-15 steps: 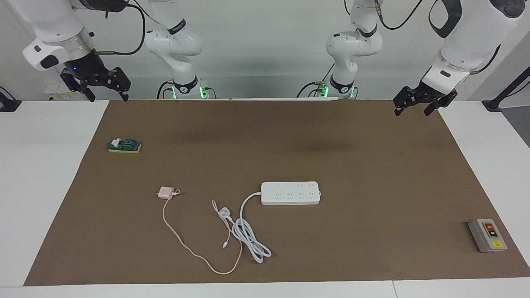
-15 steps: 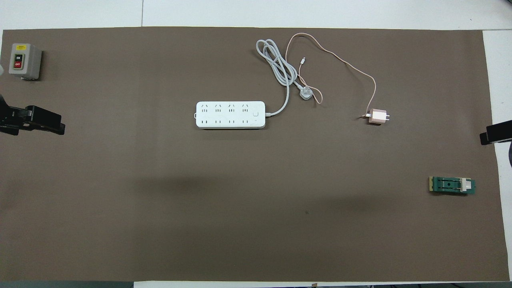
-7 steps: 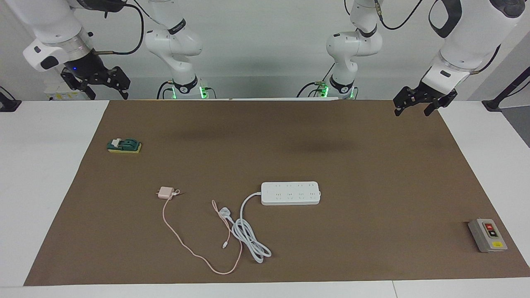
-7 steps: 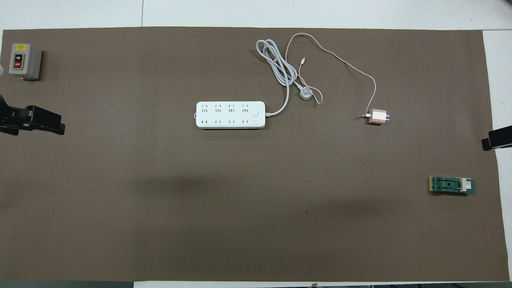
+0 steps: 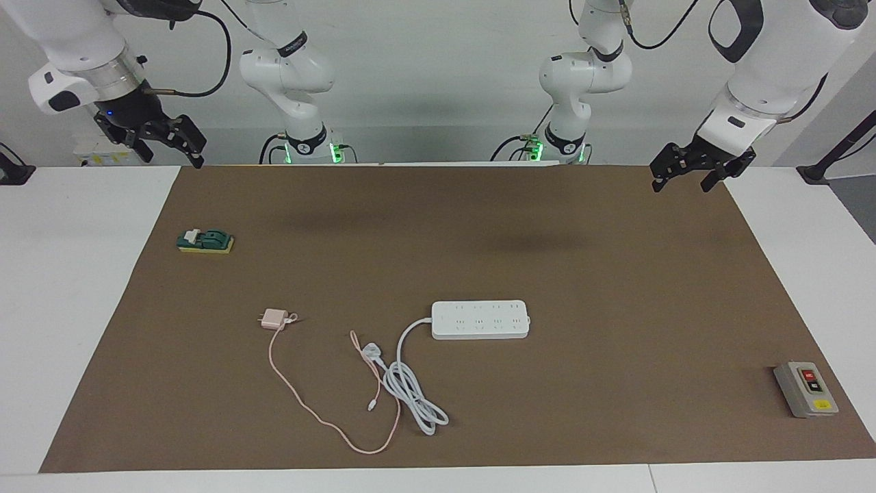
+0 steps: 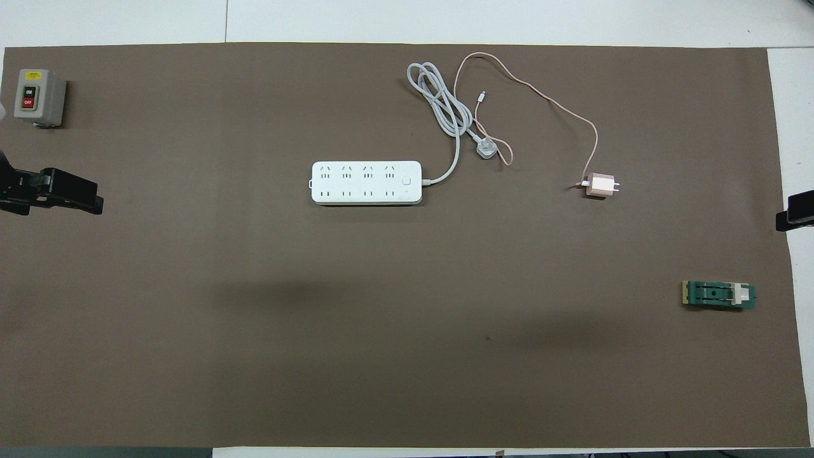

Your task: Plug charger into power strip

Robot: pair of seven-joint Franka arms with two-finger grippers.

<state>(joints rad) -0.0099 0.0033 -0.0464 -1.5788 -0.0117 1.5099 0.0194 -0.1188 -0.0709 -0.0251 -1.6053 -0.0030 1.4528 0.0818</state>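
Observation:
The charger (image 5: pixel 273 319) (image 6: pixel 600 185), a small pale pink cube, lies on the brown mat with its prongs pointing toward the right arm's end. Its thin pink cable (image 5: pixel 308 407) loops away from the robots. The white power strip (image 5: pixel 480 320) (image 6: pixel 366 182) lies flat mid-table, sockets up, with its thick white cord coiled beside it. My right gripper (image 5: pixel 172 156) hangs open and empty over the middle of the mat's right end. My left gripper (image 5: pixel 681 183) waits open and empty above the middle of the mat's left end. Both are well away from the charger and the strip.
A white three-pin plug (image 5: pixel 370 352) lies between the charger and the strip, on the pink cable. A grey switch box (image 5: pixel 805 389) sits at the left arm's end. A green and yellow block (image 5: pixel 205 241) sits at the right arm's end, nearer to the robots than the charger.
My right gripper has turned a little and shifted slightly. The left arm, the charger and the strip have not moved.

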